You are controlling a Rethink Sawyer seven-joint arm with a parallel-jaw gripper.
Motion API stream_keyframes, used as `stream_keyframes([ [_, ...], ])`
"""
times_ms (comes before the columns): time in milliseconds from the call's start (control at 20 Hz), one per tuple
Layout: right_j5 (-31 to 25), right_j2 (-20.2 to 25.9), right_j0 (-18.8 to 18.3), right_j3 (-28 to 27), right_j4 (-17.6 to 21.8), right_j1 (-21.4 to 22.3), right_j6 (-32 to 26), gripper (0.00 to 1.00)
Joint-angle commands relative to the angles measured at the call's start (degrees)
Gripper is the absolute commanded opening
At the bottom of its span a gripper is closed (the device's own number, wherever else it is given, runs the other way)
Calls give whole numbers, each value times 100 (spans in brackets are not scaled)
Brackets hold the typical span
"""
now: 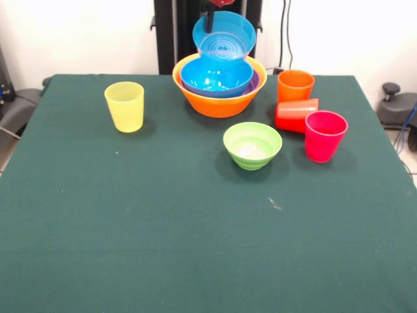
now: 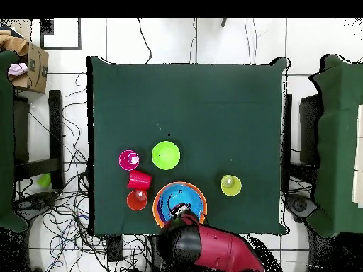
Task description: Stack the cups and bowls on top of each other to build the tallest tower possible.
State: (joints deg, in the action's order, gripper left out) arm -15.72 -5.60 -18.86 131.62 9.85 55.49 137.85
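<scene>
Landmark: the large glossy yellow-orange plastic bowl at the far middle of the dark green surface, close to the pedestal

Nest in hand: a wide purple plastic bowl shows only as a rim inside the landmark, and a glossy blue plastic bowl sits inside that

Held piece: a second glossy blue plastic bowl hangs tilted just above the nest, its inside turned toward the front camera

Pincer: the pincer is clamped on the far rim of the held blue bowl; the red arm reaches in from behind the landmark

Step judged: seating the held bowl into the nest

How to do it well: the bowl should be levelled and centred over the blue one below before it goes down, since a tilted rim would likely catch and sit crooked; release only once it rests

Small light green plastic bowl: upright, in front of the landmark, well apart

Yellow tapered plastic cup: upright, alone, well off to one side of the landmark

Orange tapered plastic cup: upright on the landmark's other side

Red tapered plastic cup: on its side, just in front of the orange one

Magenta-pink tapered plastic cup: upright, up against the red one

Risk: a hard push could shift the whole nest
</scene>
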Motion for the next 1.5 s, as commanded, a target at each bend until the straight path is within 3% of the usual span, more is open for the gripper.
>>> stream_keyframes([
  [50,679,383,-52,381,559,-710,85,0],
  [300,1055,280,-10,365,739,-1093,247,0],
  [800,1454,-2,133,521,950,-1396,408,0],
  [1500,1195,-168,-70,378,1163,-1237,249,0],
])
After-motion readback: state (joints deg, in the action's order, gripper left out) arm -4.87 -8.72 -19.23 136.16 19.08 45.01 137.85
